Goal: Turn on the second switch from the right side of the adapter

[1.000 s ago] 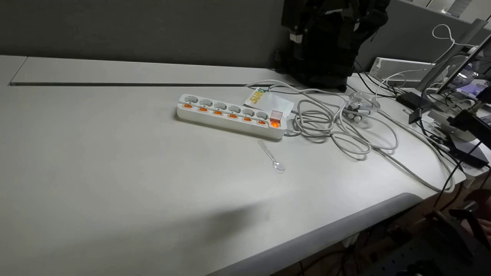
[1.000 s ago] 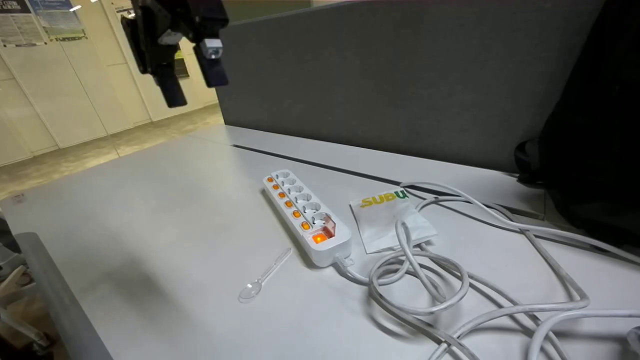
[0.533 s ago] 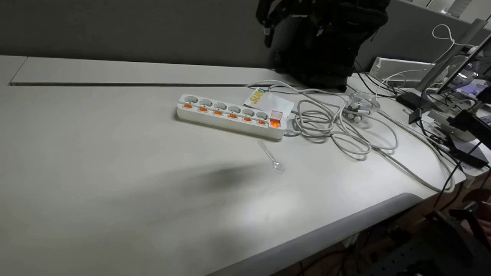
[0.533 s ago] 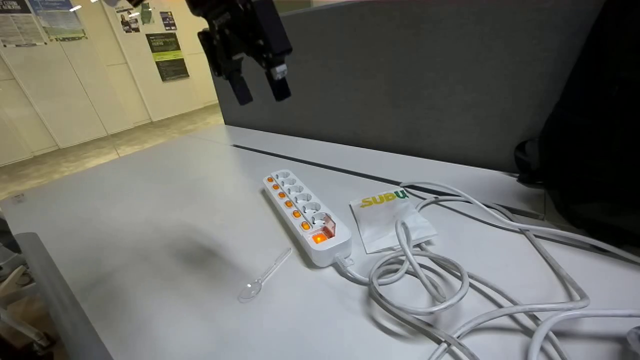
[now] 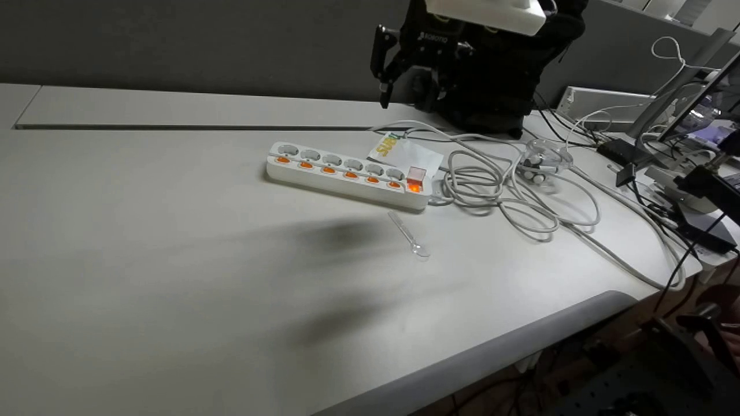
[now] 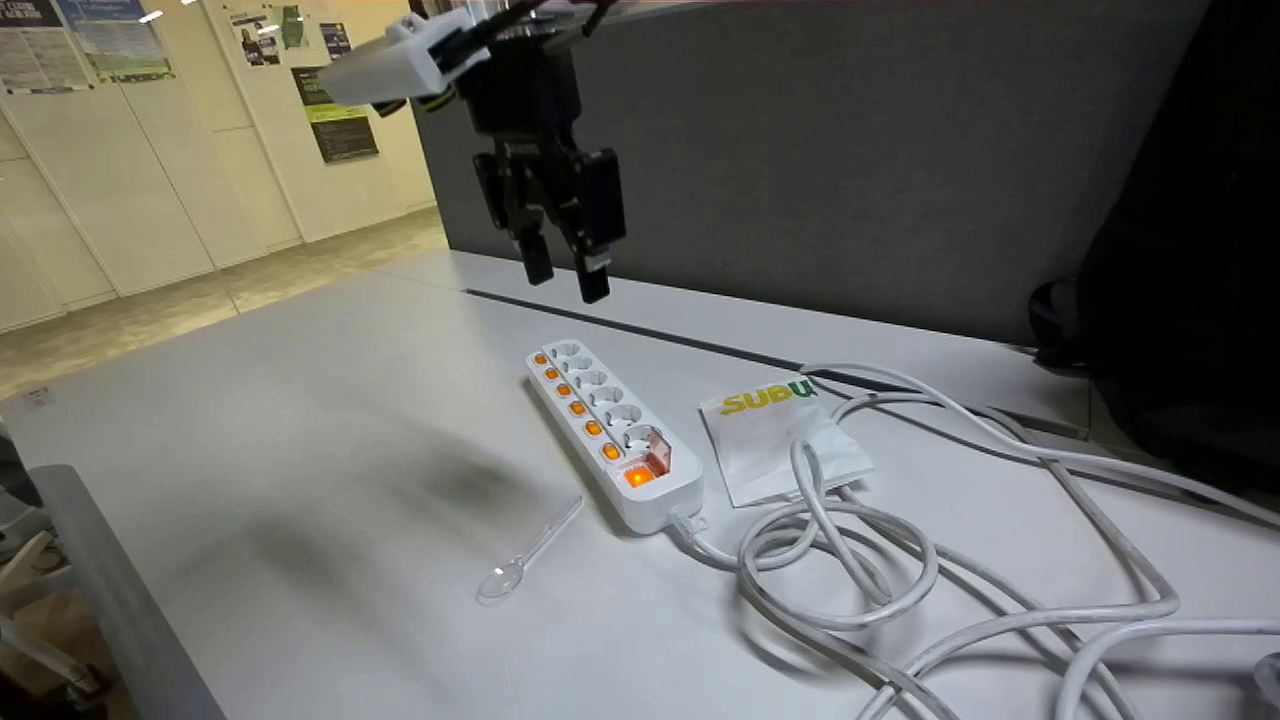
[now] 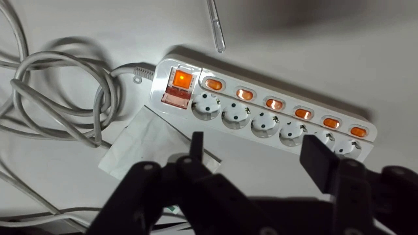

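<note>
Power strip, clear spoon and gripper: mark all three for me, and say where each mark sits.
Power strip (image 5: 347,185): in an exterior view, on its white front side.
Clear spoon (image 6: 538,545): in an exterior view, on its handle.
Gripper (image 7: 252,140): wrist view, midway between its spread fingertips.

Parted jaws above the table (image 6: 330,390), clear spoon (image 6: 531,552) near power strip (image 6: 608,432).

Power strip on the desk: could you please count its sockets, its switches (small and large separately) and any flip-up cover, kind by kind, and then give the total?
Sockets: 6
Small switches: 6
Large switch: 1
Cover: 1
Total: 14
</note>
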You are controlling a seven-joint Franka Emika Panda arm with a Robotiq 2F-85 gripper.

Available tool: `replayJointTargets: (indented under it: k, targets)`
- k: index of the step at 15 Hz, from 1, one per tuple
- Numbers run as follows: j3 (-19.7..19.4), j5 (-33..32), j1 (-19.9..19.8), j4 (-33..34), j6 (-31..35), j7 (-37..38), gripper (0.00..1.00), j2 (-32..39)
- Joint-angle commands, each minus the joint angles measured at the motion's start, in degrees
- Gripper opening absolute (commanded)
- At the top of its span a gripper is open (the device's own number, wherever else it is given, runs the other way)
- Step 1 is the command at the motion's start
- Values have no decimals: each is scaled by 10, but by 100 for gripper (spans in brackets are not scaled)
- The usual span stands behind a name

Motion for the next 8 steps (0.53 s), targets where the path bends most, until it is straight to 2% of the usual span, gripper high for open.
replayJointTargets:
  k: [1, 7, 8]
  targets:
    - [-20, -19, 14, 27, -18, 21, 46, 36]
    - [-45, -31, 23, 36, -8, 32, 5, 82]
    - [-37, -15, 16, 16, -1, 6, 1, 67]
